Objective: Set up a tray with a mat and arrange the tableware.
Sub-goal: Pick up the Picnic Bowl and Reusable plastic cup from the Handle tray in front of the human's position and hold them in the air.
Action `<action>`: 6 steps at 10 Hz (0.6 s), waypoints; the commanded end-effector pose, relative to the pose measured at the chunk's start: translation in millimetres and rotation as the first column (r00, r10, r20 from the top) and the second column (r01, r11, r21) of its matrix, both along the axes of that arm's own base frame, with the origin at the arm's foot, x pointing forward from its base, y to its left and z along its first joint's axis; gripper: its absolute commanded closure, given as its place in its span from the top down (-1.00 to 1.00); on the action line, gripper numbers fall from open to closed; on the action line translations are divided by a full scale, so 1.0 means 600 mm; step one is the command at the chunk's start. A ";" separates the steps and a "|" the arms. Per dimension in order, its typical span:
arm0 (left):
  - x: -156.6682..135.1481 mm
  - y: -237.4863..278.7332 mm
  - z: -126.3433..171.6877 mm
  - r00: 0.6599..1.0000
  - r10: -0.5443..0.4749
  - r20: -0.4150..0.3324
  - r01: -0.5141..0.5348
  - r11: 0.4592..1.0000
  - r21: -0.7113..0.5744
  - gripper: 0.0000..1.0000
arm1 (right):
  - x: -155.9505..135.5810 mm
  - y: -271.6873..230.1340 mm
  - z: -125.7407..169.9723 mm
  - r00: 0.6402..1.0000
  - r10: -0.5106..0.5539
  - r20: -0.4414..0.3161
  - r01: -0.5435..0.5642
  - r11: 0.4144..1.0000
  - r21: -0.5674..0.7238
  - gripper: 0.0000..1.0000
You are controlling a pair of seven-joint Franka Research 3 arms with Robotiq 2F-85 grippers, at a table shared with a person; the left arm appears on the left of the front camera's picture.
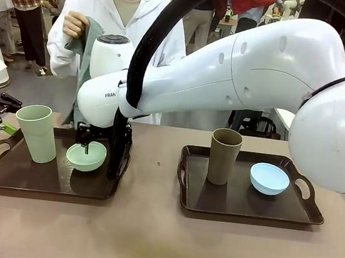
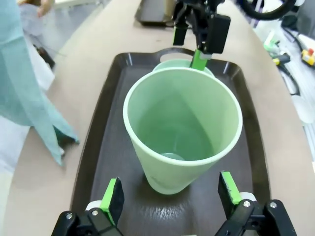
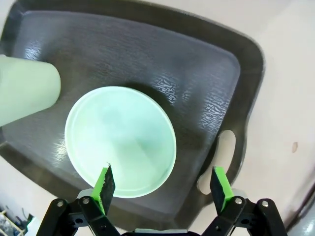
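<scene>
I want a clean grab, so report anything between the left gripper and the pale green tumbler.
Nothing visible does. The open left gripper faces the pale green tumbler directly, with bare tray between. The right gripper hangs beyond the tumbler, over the mint bowl.

On bench (image 1: pixel 147 233): left dark plastic tray (image 1: pixel 3 174), holding pale green plastic tumbler (image 1: pixel 36 132) at left, mint green plastic bowl (image 1: pixel 86 156) at right; beside it, right dark plastic tray (image 1: pixel 239 203), holding brown plastic tumbler (image 1: pixel 224 156) at left, light blue plastic bowl (image 1: pixel 269 178) at right.
</scene>
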State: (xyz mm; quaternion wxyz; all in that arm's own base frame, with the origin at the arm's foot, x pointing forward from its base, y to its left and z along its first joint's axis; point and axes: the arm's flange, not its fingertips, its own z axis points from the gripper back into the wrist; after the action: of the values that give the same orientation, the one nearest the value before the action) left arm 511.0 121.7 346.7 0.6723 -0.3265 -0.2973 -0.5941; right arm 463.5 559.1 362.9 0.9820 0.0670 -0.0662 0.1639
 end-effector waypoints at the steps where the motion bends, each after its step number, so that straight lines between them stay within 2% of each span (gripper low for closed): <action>1: -0.004 -0.018 -0.015 0.999 -0.013 0.050 0.015 0.999 -0.032 1.00 | 0.001 -0.016 -0.016 1.000 0.014 -0.013 -0.013 0.999 0.044 1.00; 3: -0.003 -0.034 -0.034 0.994 -0.047 0.099 0.054 0.996 -0.067 1.00 | 0.012 -0.018 -0.030 1.000 0.002 -0.018 -0.001 0.999 0.050 1.00; 6: -0.005 -0.050 -0.060 0.990 -0.097 0.098 0.104 0.993 -0.061 1.00 | 0.022 -0.013 -0.042 1.000 0.005 -0.008 -0.004 0.998 0.065 1.00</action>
State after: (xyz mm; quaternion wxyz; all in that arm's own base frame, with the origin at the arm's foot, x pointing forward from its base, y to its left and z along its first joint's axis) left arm 509.9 93.2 318.9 0.6249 -0.3406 -0.3224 -0.6241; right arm 476.4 553.1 340.8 0.9818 0.0821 -0.0663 0.1577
